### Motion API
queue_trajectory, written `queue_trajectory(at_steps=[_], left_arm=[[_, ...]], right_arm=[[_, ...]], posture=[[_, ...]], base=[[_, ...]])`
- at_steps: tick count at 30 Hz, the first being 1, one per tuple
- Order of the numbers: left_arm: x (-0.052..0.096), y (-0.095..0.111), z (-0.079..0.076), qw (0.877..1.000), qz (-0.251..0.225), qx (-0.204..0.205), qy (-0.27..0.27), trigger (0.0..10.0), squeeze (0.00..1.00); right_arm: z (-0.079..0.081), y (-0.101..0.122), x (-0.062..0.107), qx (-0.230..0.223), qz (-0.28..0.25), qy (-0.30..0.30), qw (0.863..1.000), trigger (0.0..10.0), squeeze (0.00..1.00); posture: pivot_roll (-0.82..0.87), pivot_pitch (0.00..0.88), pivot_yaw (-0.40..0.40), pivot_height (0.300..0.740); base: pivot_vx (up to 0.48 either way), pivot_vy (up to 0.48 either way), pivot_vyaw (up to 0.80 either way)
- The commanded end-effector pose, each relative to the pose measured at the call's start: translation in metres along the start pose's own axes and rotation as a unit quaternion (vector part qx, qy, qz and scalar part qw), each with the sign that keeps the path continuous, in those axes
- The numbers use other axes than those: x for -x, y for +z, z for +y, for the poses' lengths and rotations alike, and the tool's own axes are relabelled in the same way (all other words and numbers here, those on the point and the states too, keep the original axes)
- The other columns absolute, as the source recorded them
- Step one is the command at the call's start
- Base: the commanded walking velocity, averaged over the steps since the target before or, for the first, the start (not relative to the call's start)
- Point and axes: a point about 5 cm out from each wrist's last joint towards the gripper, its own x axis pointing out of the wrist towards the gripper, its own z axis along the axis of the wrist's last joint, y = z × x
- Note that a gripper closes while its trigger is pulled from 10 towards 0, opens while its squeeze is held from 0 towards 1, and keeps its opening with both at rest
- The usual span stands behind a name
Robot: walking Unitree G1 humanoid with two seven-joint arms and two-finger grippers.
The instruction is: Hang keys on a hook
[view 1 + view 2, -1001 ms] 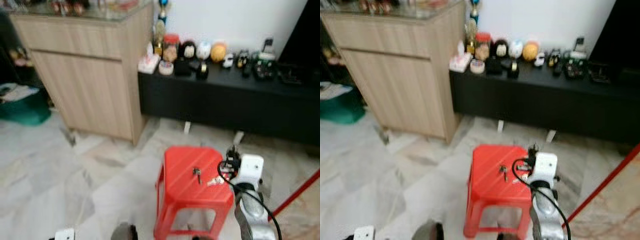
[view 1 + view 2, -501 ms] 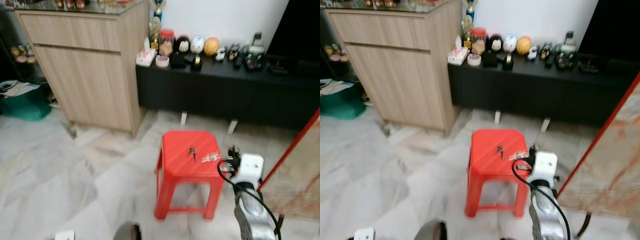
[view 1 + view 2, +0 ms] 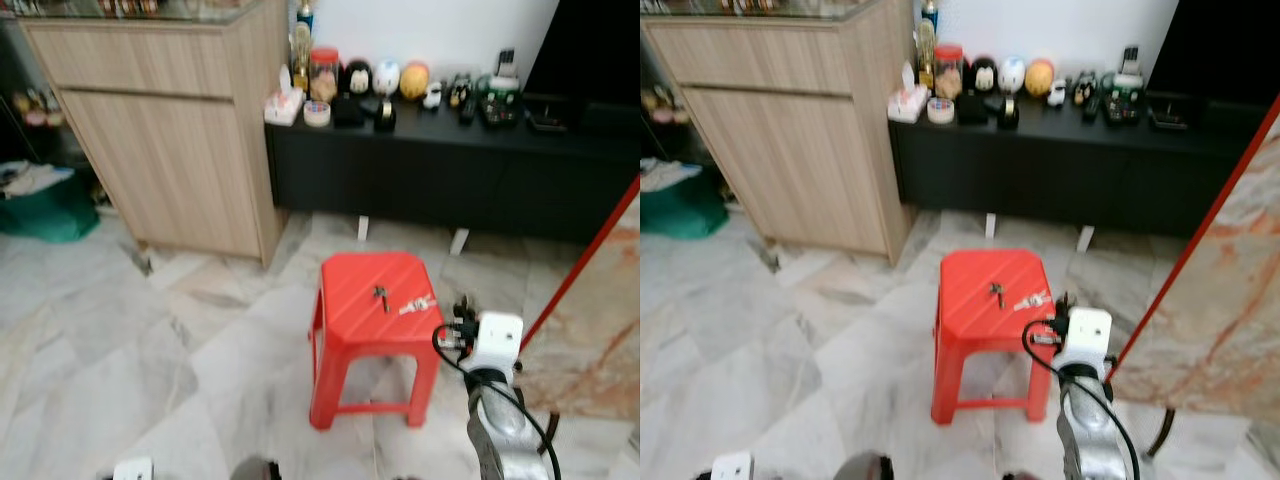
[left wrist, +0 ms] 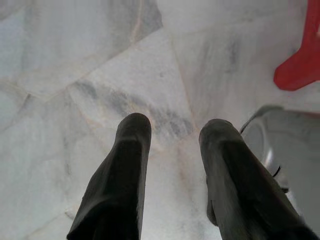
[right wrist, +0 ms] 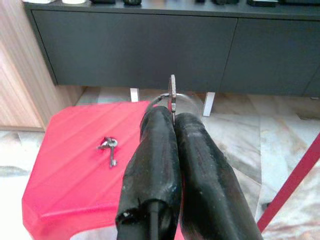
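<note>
Wooden cabinet [image 3: 170,150]: pale wood-grain laminate, flat-fronted, set at the far left of the marble floor [image 3: 120,340].

Left claw [image 4: 172,145]: held idle low over the floor, its smooth matt black fingers apart with nothing between them.

Black worktop [image 3: 450,170]: low, matt and dark, set along the far wall. A row of small rounded ornaments is carried on it.

Stool [image 3: 350,300]: red moulded plastic with a squarish, ribbed top. It is placed on the floor in front of the black worktop.

Change: across the last second the whole head view has shifted, and the stool is now seen smaller and farther out. This is read as camera travel, consistent with the robot backing away, not as movement of the stool.

Loose keys [image 3: 381,294]: a small dark metal set, left lying near the middle of the stool top.

Held keys [image 5: 172,95]: a thin flat metal blade on a wire ring, projecting upright from the fingertips.

Right claw [image 5: 172,117]: fingers pressed together and clamped on the held keys, positioned just off the right edge of the stool.

Task meaning: pick-up is judged complete. A hook has yet to be located, so carrying and searching are expected next.

Red edge [image 3: 585,270]: slim and straight, bordering a marble-patterned table top at the far right.
</note>
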Motion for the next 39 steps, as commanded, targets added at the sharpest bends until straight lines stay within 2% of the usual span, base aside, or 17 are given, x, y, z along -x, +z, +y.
queue_trajectory(at_steps=[1, 9, 28, 39], left_arm=[[0.0005, -0.0011, -0.0005, 1.000, 0.000, 0.001, 0.002, 10.0, 0.00], [-0.0008, 0.0024, -0.0022, 1.000, -0.008, 0.002, 0.000, 10.0, 0.00], [-0.0019, 0.0034, -0.0058, 1.000, -0.006, 0.004, 0.002, 10.0, 0.00], [-0.0009, -0.0005, -0.0048, 1.000, 0.005, -0.010, 0.004, 10.0, 0.00]], right_arm=[[-0.0019, 0.0067, -0.0022, -0.002, -0.014, -0.004, 1.000, 10.0, 0.00], [-0.0019, 0.0065, -0.0021, -0.003, -0.015, -0.006, 1.000, 10.0, 0.00], [-0.0072, 0.0013, -0.0023, -0.003, 0.005, -0.018, 1.000, 10.0, 0.00], [-0.0092, -0.0003, -0.0016, -0.012, 0.012, -0.027, 0.999, 10.0, 0.00]], posture=[[0.07, 0.000, -0.030, 0.693], [0.06, 0.000, -0.030, 0.740], [0.06, 0.000, -0.039, 0.740], [0.05, 0.000, -0.038, 0.740]], base=[[0.000, 0.000, 0.00], [0.000, 0.000, 0.00], [0.000, 0.000, 0.00], [0.000, 0.000, -0.07]])
